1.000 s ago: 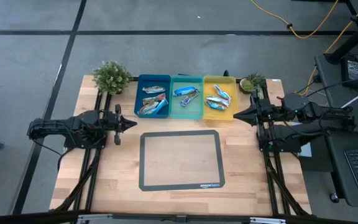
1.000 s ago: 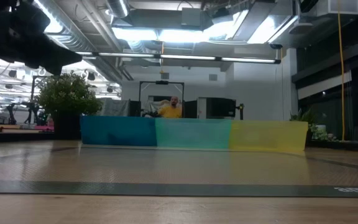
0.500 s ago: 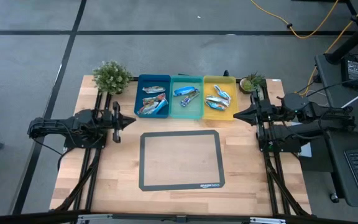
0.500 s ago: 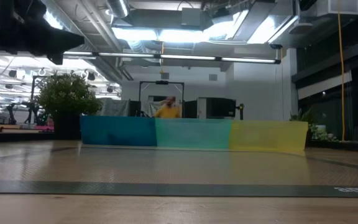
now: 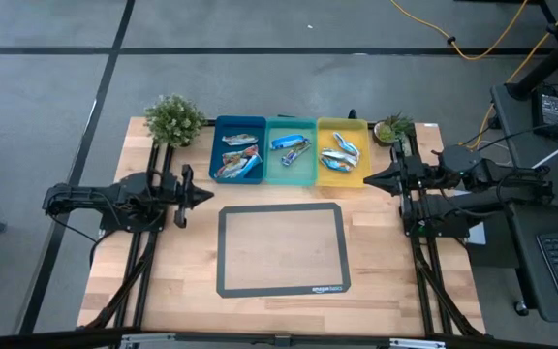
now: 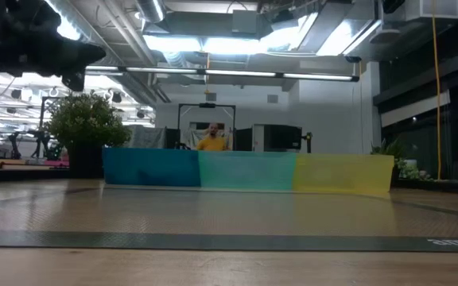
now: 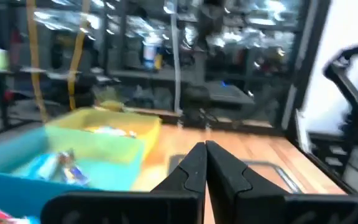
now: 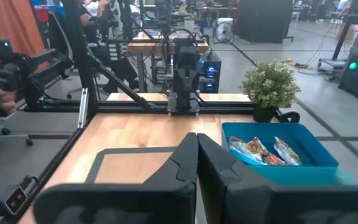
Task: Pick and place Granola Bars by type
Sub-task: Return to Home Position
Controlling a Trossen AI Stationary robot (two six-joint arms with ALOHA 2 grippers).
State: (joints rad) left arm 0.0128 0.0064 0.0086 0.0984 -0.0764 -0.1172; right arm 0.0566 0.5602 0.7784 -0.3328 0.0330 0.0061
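Note:
Granola bars lie sorted in three bins along the table's far edge. Multicoloured ones (image 5: pixel 237 160) are in the blue bin (image 5: pixel 219 145), blue-and-white ones (image 5: pixel 291 145) in the teal bin (image 5: pixel 310 173), and silver ones (image 5: pixel 340 155) in the yellow bin (image 5: pixel 359 173). My left gripper (image 5: pixel 209 195) is shut and hovers left of the mat, pointing right; its closed fingertips show in the left wrist view (image 7: pixel 205 144). My right gripper (image 5: pixel 366 178) is shut near the yellow bin's near right corner, pointing left (image 8: pixel 196 135). Neither touches a bar.
A dark-framed mat (image 5: pixel 281 206) lies in the table's middle, near side of the bins. A bushy plant (image 5: pixel 173 119) stands left of the blue bin and a small plant (image 5: pixel 392 128) right of the yellow one. A person (image 6: pixel 213 141) shows far behind the table.
My left arm has raised its gripper a little and turned it slightly, staying shut. The bars and bins lie as before.

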